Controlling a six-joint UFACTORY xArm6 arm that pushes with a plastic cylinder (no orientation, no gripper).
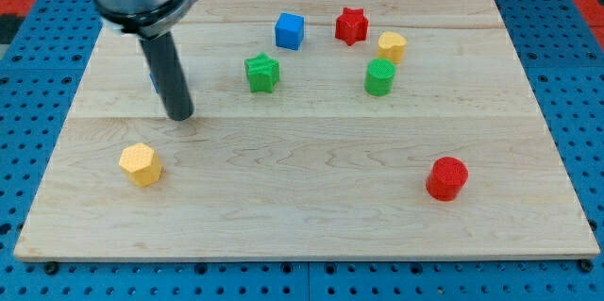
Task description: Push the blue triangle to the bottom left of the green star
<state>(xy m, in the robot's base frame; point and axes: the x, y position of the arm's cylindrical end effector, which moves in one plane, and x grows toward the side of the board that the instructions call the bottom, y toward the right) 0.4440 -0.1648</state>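
The green star (262, 72) lies on the wooden board (302, 216), left of centre in the upper part. My rod comes down from the view's top left, and my tip (179, 114) rests on the board to the left of the star and slightly lower. Only a thin blue sliver (152, 82) shows at the rod's left edge; it seems to be the blue triangle, mostly hidden behind the rod. Its shape cannot be made out.
A blue cube (290, 30) and a red star (351, 25) lie near the top. A yellow block (393, 46) and a green cylinder (379, 77) lie right of the star. A yellow hexagon (141, 163) lies at lower left, a red block (446, 178) at lower right.
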